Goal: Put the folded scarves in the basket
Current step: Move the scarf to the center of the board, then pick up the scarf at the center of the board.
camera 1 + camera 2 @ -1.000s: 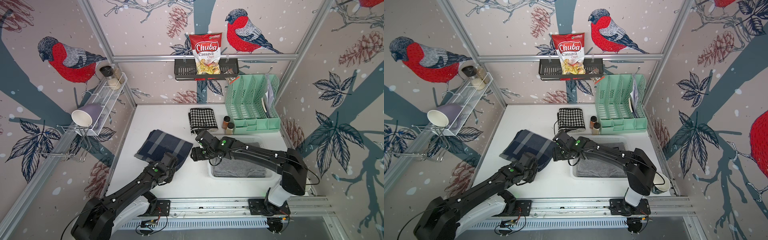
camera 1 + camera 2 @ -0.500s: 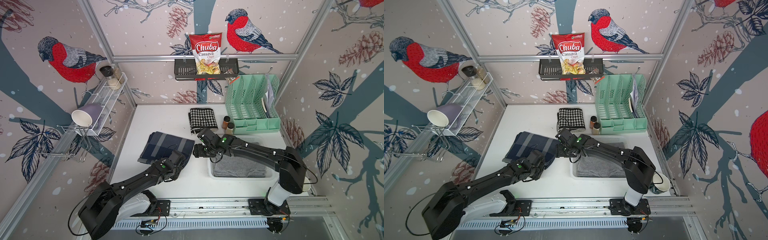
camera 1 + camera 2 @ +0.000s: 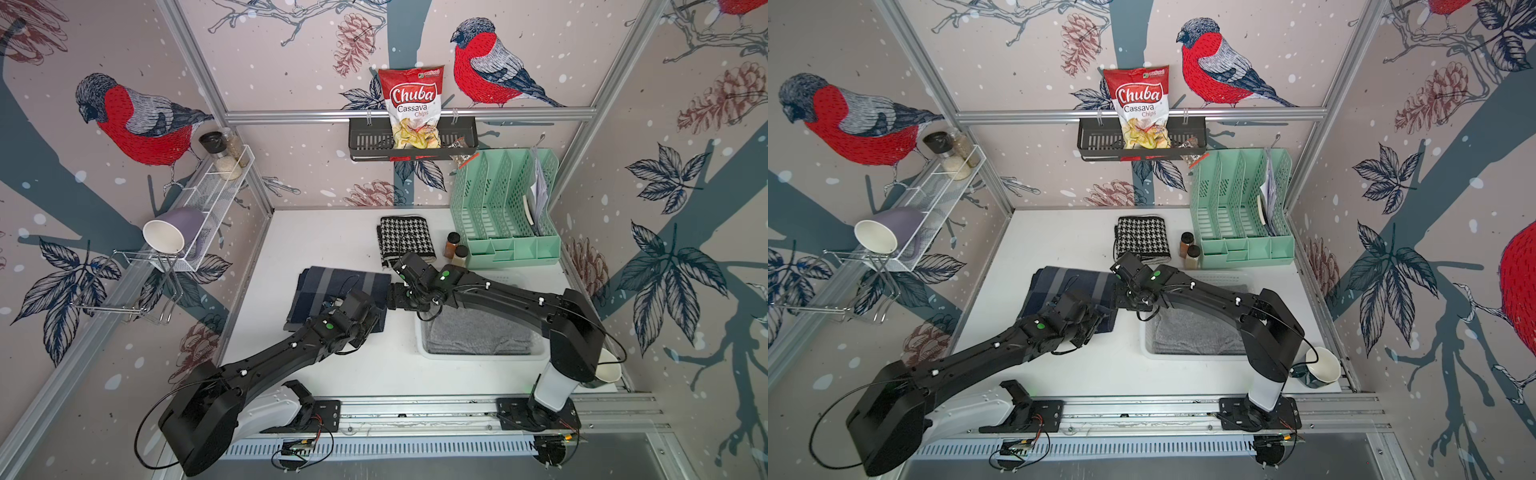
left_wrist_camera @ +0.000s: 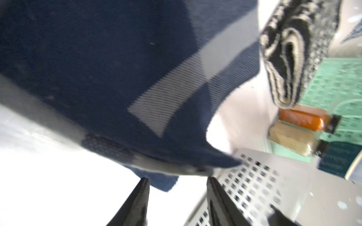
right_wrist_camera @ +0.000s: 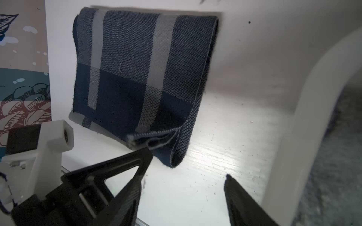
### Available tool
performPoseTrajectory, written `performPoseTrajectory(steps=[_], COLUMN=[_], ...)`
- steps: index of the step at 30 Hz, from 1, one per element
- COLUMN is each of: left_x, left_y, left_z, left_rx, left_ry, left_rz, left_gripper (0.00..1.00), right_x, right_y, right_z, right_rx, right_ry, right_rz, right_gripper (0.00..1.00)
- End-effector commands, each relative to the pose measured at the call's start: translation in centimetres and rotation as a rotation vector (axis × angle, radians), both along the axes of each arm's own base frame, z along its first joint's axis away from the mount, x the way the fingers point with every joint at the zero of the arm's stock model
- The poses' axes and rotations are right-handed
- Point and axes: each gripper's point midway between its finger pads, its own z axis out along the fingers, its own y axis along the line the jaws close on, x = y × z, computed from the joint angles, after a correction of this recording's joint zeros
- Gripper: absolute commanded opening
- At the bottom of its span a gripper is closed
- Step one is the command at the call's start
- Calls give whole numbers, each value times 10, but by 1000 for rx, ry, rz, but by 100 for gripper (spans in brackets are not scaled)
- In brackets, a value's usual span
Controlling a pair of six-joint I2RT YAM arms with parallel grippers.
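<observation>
Standing apart at the scarf (image 5: pixel 137 68) edge nearest the basket (image 5: pixel 293 117), left jaws and right jaws hold nothing

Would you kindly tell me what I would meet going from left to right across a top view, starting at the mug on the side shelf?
purple mug → navy plaid scarf → houndstooth cloth → two spice jars → mint-green file organiser. The white basket is left out: it shares the organiser's span.

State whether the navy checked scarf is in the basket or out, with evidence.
Out: the navy scarf lies folded on the table beside the basket, which holds a grey cloth.
</observation>
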Motion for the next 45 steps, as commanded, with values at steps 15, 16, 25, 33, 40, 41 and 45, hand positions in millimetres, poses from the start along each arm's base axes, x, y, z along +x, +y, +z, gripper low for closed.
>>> performPoseTrajectory(steps=[15, 16, 25, 33, 40, 41, 45], left_x=[34, 40, 78, 94, 109, 110, 121], left_y=[26, 34, 175, 245, 267, 267, 262], left_z=[102, 101, 77, 26, -10, -17, -32], left_rx=[90, 96, 378, 501, 454, 440, 382], left_ry=[-205, -197, -88, 89, 182, 192, 175], left_rz=[-121, -130, -16, 71, 83, 75, 45], left_gripper=[47, 48, 53, 53, 56, 56, 57], right_x=[15, 14, 18, 37, 53, 54, 52], right_y=[31, 33, 53, 64, 57, 59, 68], right_z=[9, 7, -21, -47, -70, -74, -84], right_rx=[59, 64, 56, 66, 62, 66, 70], right_ry=[27, 36, 116, 174, 229, 239, 269], right_rz=[-15, -13, -56, -133, -204, -200, -167], right_gripper=[74, 75, 83, 83, 83, 83, 84])
